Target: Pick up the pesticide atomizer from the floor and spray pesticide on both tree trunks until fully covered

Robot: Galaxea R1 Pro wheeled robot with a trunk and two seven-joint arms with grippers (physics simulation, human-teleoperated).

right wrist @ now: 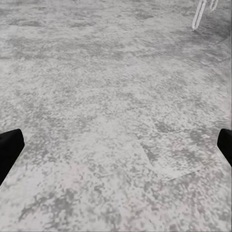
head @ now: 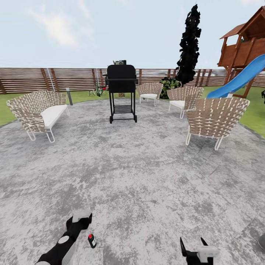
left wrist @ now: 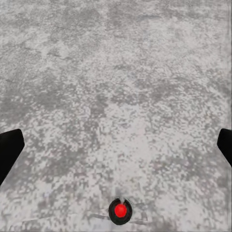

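Note:
The pesticide atomizer [head: 91, 240], a small dark bottle with a bright red tip, stands upright on the grey stone patio close in front of me. My left gripper [head: 80, 220] hovers just left of it and slightly beyond it, apart from it. From the left wrist view the atomizer [left wrist: 120, 211] is seen from above, and the left gripper [left wrist: 116, 150] is open with its black fingers [left wrist: 9, 150] spread wide. My right gripper [head: 192, 246] is low at the right, and in its wrist view the gripper [right wrist: 116, 150] is open over bare paving. One tree is plainly in view.
A black grill [head: 122, 92] stands mid-patio. A wicker sofa [head: 38, 110] is at the left, and wicker chairs [head: 215, 117] are at the right and back. Behind them are a dark cypress-like tree [head: 189, 44], a playset with a blue slide [head: 239, 79], the lawn [head: 254, 114] and a slat fence [head: 73, 78].

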